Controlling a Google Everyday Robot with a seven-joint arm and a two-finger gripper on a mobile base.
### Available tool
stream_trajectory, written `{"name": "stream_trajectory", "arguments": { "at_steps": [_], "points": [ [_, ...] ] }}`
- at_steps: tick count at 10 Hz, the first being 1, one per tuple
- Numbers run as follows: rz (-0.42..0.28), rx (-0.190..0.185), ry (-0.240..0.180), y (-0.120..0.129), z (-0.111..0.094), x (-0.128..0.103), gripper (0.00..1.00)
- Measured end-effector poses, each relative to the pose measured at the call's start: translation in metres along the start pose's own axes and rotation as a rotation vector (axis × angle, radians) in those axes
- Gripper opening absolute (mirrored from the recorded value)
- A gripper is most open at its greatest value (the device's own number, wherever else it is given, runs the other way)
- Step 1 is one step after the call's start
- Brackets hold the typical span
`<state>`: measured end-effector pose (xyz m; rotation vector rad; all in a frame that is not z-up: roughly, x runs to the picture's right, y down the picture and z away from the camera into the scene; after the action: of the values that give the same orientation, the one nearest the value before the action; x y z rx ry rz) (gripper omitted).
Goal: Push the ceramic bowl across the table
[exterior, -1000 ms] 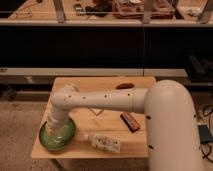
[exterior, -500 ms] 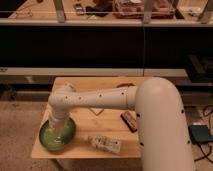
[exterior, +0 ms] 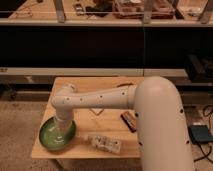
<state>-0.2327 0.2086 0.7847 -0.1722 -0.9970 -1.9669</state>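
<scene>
The green ceramic bowl [exterior: 54, 136] sits at the front left corner of the light wooden table [exterior: 102, 85], its rim close to the table's left edge. My white arm reaches from the right across the table. The gripper [exterior: 64, 126] hangs down from the wrist into the bowl's right half and covers part of it. The fingers are hidden behind the wrist and the bowl.
A clear plastic bottle [exterior: 105, 144] lies on its side near the front edge. A dark snack bar [exterior: 129, 120] lies to the right of it. A small reddish object [exterior: 126, 85] is at the table's back edge. Dark shelving stands behind the table. A blue object [exterior: 201, 134] lies on the floor at right.
The gripper has moved a little to the right and down. The bowl has stayed near the front left corner, shifting only slightly.
</scene>
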Motion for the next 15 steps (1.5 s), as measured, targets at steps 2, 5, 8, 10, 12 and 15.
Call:
{"name": "stream_trajectory", "arguments": {
  "at_steps": [2, 5, 8, 10, 12, 15],
  "points": [
    [0.025, -0.022, -0.015, 0.011, 0.004, -0.007, 0.00],
    [0.060, -0.046, -0.031, 0.028, 0.011, -0.016, 0.00],
    [0.100, -0.056, -0.025, 0.046, 0.008, -0.022, 0.00],
    [0.128, -0.062, -0.029, 0.058, 0.006, -0.029, 0.00],
    [0.161, -0.081, -0.039, 0.074, 0.000, -0.039, 0.00],
    [0.211, -0.105, -0.060, 0.095, -0.007, -0.054, 0.00]
  ]
}}
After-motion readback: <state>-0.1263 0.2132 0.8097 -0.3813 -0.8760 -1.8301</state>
